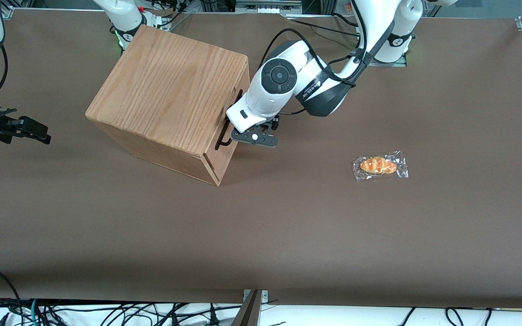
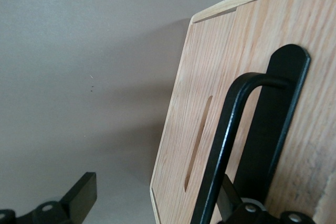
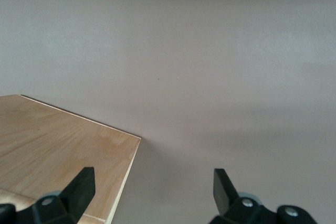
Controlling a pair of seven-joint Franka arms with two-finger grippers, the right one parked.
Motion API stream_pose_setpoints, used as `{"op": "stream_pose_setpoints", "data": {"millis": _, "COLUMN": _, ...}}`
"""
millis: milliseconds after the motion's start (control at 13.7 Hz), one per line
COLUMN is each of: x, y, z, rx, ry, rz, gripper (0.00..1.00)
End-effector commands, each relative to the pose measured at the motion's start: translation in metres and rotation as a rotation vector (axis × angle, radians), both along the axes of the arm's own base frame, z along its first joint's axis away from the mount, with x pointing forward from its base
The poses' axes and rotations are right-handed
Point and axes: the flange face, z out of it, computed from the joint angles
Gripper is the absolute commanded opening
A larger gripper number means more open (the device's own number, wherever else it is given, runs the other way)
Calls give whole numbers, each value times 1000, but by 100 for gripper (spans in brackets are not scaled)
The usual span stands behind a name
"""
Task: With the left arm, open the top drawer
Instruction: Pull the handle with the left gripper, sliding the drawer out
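My claw point(image 1: 238, 131) is spread wide at the drawer point(image 1: 224, 136) front, one finger point(image 2: 236, 203) beside the handle point(image 2: 226, 140).

Top drawer point(image 1: 236, 113) sitting shut, front flush with the oak box. Left arm point(image 1: 283, 83) reaching down in front of it, gripper point(image 1: 238, 134) at the black bar handle point(image 2: 223, 145), jaws spread around it.

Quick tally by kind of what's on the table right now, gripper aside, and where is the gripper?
Wooden box with the top drawer: 1
Wrapped pastry: 1
Total: 2
The left arm's gripper is at the drawer's black bar handle, in front of the drawer.
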Motion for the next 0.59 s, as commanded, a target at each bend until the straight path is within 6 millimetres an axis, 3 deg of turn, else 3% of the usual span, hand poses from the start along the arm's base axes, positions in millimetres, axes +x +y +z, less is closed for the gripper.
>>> {"op": "stream_pose_setpoints", "data": {"millis": 0, "x": 0, "y": 8, "z": 3, "rx": 6, "ry": 25, "rz": -48, "gripper": 100}}
{"op": "stream_pose_setpoints", "data": {"millis": 513, "x": 14, "y": 32, "z": 8, "rx": 33, "ry": 44, "rz": -35, "gripper": 100}}
